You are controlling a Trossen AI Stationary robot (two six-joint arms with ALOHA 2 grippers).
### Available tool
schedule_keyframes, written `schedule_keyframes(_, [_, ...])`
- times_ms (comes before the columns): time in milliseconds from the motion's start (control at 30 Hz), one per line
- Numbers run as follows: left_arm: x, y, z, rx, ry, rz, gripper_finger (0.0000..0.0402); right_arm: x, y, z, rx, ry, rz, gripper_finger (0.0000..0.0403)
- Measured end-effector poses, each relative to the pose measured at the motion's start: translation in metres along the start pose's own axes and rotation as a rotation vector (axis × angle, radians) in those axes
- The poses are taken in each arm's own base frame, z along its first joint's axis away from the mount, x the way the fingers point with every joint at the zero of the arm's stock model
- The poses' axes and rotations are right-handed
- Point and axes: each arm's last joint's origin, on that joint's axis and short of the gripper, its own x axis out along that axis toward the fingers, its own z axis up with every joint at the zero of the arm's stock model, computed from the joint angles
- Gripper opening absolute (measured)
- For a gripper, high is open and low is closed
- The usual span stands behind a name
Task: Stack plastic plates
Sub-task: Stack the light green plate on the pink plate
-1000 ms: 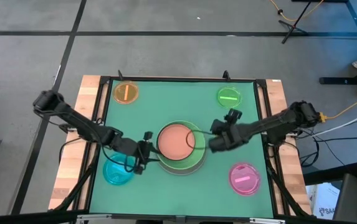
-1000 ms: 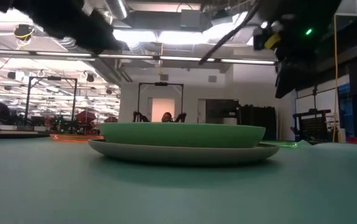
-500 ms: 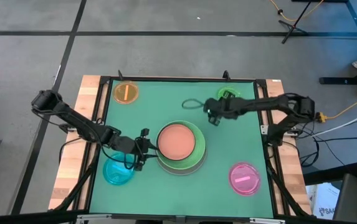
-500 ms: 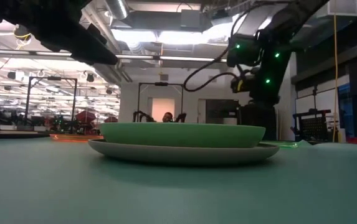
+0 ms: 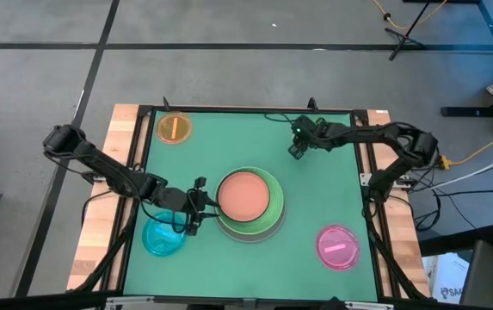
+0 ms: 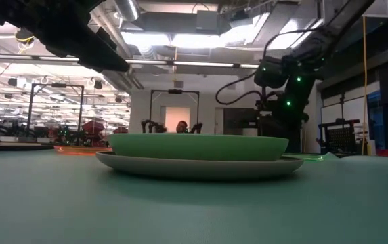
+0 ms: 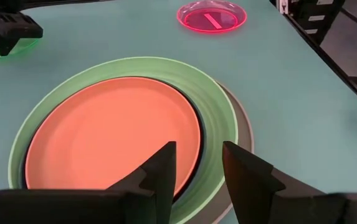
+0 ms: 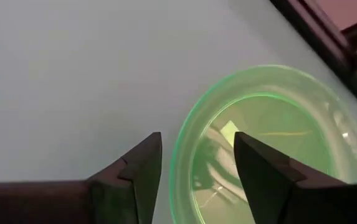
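Observation:
A stack sits mid-table: a salmon plate on a dark green one, on a light green plate, on a grey-white plate. Small plates lie singly: orange, cyan, pink and green. My left gripper is open, raised over the stack's left rim, its left finger above the salmon plate, its right one above the light green plate's rim. My right gripper is open above the small green plate, its fingers either side of that plate's rim. In the high view it hides most of that plate.
A dark frame borders the green mat, with wooden table edges outside it. Bare mat lies between the stack and the far edge and along the near edge.
My right gripper has left the right rim of the stack and travelled toward the table's far right corner, ending over the small green plate. The stack and the other plates stay where they were.

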Motion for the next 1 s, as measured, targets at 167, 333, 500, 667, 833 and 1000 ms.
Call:
schedule_keyframes(167, [0.0,0.0,0.0,0.0,0.0,0.0,0.0124,0.006,0.0,-0.01,0.005,0.002,0.026,0.0188])
schedule_keyframes(333, [0.0,0.0,0.0,0.0,0.0,0.0,0.0124,0.008,0.0,-0.014,0.006,-0.004,0.004,0.0188])
schedule_keyframes(500, [0.0,0.0,0.0,0.0,0.0,0.0,0.0124,0.011,-0.001,-0.02,-0.014,-0.003,-0.025,0.0176])
schedule_keyframes(667, [0.0,0.0,0.0,-0.008,-0.002,0.0,0.0124,0.014,0.0,-0.027,-0.059,-0.023,-0.043,0.0128])
schedule_keyframes(833, [0.0,0.0,0.0,-0.02,-0.002,0.0,0.0124,0.014,-0.001,-0.028,-0.095,-0.013,-0.053,0.0055])
schedule_keyframes(1000, [0.0,0.0,0.001,-0.022,-0.003,0.0,0.0124,0.014,-0.001,-0.028,-0.145,-0.011,-0.054,0.0006])
